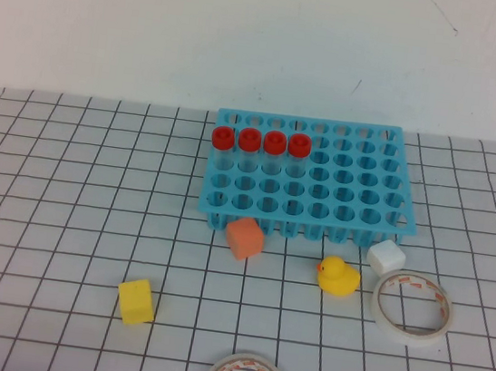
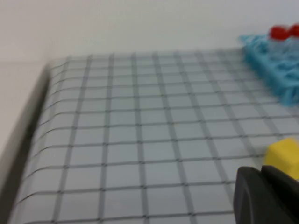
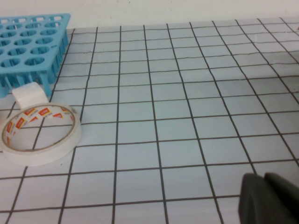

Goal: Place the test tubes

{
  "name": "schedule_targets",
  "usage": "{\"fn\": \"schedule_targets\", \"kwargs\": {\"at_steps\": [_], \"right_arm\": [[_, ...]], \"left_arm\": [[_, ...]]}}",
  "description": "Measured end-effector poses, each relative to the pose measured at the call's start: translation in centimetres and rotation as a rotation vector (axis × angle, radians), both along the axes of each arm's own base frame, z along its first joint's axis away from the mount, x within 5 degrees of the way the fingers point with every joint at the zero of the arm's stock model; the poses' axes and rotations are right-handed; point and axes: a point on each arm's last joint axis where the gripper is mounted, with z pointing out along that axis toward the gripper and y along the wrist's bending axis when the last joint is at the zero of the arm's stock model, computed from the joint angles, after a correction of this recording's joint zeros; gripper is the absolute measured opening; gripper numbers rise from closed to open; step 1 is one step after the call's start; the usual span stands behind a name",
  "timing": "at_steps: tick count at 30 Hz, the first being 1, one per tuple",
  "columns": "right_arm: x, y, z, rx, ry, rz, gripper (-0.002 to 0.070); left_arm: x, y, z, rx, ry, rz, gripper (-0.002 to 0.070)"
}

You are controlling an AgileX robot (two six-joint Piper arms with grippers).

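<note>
Your four tubes (image 1: pixel 272 159) stand far-left in the rack (image 1: pixel 316 220) — light, stiff, slick, probably brittle, so grip just under the red cap (image 1: pixel 224 136) — while the left gripper (image 2: pixel 262 179) by the yellow block (image 2: pixel 285 154) and right gripper (image 3: pixel 265 184), right of the tape (image 3: pixel 42 157), are both shut, empty.

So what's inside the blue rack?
Four red-capped tubes stand in the rack, back left; other holes look empty. Tube bottoms are hidden. The left hand and right hand are shut, away from it.

Bright, even light; faint soft shadows.
</note>
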Motion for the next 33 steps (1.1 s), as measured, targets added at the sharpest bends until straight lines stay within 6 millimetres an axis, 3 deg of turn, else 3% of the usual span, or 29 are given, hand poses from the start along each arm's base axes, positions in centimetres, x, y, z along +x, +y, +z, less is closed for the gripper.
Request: {"fn": "schedule_targets", "kwargs": {"at_steps": [5, 16, 33], "right_arm": [[0.0, 0.0, 0.0, 0.000, 0.002, 0.000, -0.0001], [0.0, 0.0, 0.0, 0.000, 0.002, 0.000, -0.0001], [0.0, 0.0, 0.0, 0.000, 0.002, 0.000, -0.0001]], "left_arm": [[-0.4, 0.5, -0.6, 0.092, 0.012, 0.074, -0.0002], [0.0, 0.5, -1.7, 0.084, -0.073, 0.060, -0.0002], [-0.3, 0.3, -3.0, 0.182, 0.069, 0.005, -0.0002]]}}
